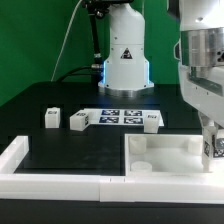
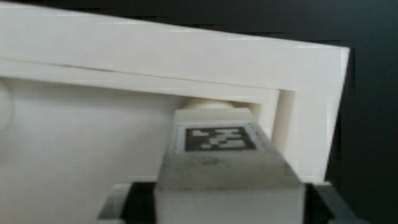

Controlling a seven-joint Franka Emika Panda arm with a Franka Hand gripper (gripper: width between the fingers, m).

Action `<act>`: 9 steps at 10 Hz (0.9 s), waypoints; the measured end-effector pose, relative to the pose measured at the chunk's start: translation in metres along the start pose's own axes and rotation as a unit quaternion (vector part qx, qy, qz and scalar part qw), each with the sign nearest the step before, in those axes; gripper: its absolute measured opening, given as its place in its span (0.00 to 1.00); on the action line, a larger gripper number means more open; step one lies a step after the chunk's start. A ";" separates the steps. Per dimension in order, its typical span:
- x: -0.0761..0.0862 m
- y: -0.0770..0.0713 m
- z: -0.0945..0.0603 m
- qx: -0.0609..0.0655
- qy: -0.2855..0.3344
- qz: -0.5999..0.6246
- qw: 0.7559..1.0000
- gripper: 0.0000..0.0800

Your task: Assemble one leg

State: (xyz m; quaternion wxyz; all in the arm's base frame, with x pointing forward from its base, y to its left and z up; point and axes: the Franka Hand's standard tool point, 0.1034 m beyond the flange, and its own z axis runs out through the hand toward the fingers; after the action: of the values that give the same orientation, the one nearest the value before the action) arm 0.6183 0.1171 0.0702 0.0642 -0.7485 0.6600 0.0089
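My gripper [image 1: 211, 146] is at the exterior view's right, low over the near right corner of the large flat white panel [image 1: 163, 153]. In the wrist view the gripper [image 2: 222, 205] is shut on a white leg [image 2: 221, 165] with a black-and-white tag on its face. The dark fingers [image 2: 139, 200] press on both of its sides. The leg's rounded tip [image 2: 214, 103] sits at the panel's corner [image 2: 107, 110]; whether it is in a hole is hidden. Three more legs [image 1: 52, 118] [image 1: 80, 122] [image 1: 152, 121] lie on the black table.
A white U-shaped fence [image 1: 60, 182] borders the table's front, left and right, and the panel lies in its right corner [image 2: 302, 70]. The marker board [image 1: 120, 116] lies behind the panel. The robot base [image 1: 125, 60] stands at the back.
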 end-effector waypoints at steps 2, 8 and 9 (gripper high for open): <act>-0.001 0.000 0.000 0.000 -0.002 -0.036 0.999 0.69; -0.008 -0.002 -0.002 -0.015 -0.005 -0.406 0.914 0.81; -0.006 -0.003 -0.002 -0.016 -0.006 -0.460 0.888 0.81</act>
State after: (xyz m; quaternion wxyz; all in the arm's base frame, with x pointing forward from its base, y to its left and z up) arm 0.6203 0.1228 0.0725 0.0533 -0.9691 0.2408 -0.0065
